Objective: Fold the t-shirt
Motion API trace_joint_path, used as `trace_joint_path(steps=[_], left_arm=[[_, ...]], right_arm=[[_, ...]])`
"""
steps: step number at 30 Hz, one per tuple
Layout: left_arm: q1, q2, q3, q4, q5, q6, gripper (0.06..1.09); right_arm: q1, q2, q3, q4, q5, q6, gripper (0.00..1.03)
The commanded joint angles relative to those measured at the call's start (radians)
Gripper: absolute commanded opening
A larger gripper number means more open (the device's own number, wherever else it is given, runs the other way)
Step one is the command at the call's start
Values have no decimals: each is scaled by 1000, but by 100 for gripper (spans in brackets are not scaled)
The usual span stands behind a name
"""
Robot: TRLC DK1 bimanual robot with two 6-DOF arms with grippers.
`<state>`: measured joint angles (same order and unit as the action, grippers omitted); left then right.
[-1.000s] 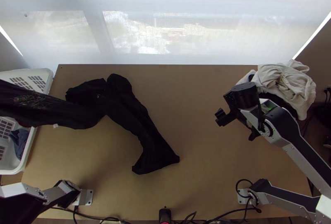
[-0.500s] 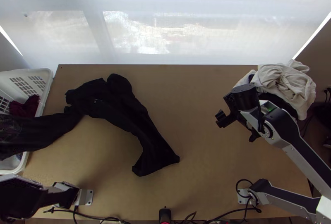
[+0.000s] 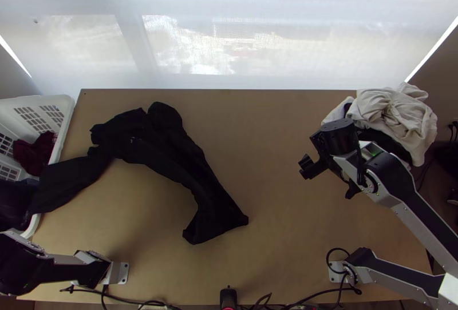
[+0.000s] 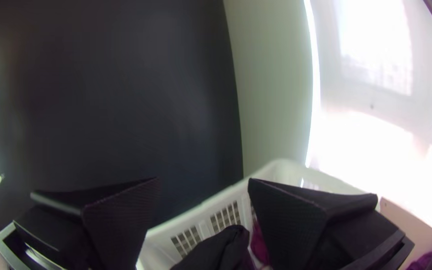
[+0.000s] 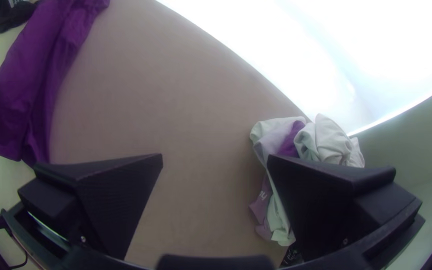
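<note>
Black shirt [image 3: 172, 150] now slumped across basket [image 3: 66, 124]; left hand [image 4: 204, 179], right hand [image 5: 215, 155] open — likely needs regripping, spreading first.

There are 2 arms [image 3: 401, 181], 1 table [image 3: 275, 138], 1 basket [image 3: 67, 118] and 1 pale cloth heap [image 3: 395, 112].

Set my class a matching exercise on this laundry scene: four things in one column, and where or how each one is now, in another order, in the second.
Column 1
1. Long black garment
2. Dark red cloth
3. Crumpled off-white cloth
4. Right gripper

Column 2
A. Heaped at the far right corner of the light wooden table, as the top view shows it
B. Open, with nothing between its fingers
C. Bunched in a long, bent strip on the table
D. Inside the white plastic basket

Right pairs: 1-C, 2-D, 3-A, 4-B
</note>
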<state>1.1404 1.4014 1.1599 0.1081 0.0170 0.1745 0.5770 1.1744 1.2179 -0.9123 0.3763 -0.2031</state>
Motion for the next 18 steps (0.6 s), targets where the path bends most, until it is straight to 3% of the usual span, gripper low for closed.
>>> trace_joint_path(steps=[1,6,10,18], left_arm=[[-143,-16,-128,-185,1,43,103],[-254,-88,-180,-338,17,46,103],[-335,-159,-201,-481,100,48,103],[-505,-203,-239,-642,101,60,103]], right_arm=[[-2,1,-4,1,1,-1,98],[-8,-1,-9,-2,-1,1,98],[-12,-2,-9,-3,-1,1,98],[-12,-5,-12,-3,-1,2,98]])
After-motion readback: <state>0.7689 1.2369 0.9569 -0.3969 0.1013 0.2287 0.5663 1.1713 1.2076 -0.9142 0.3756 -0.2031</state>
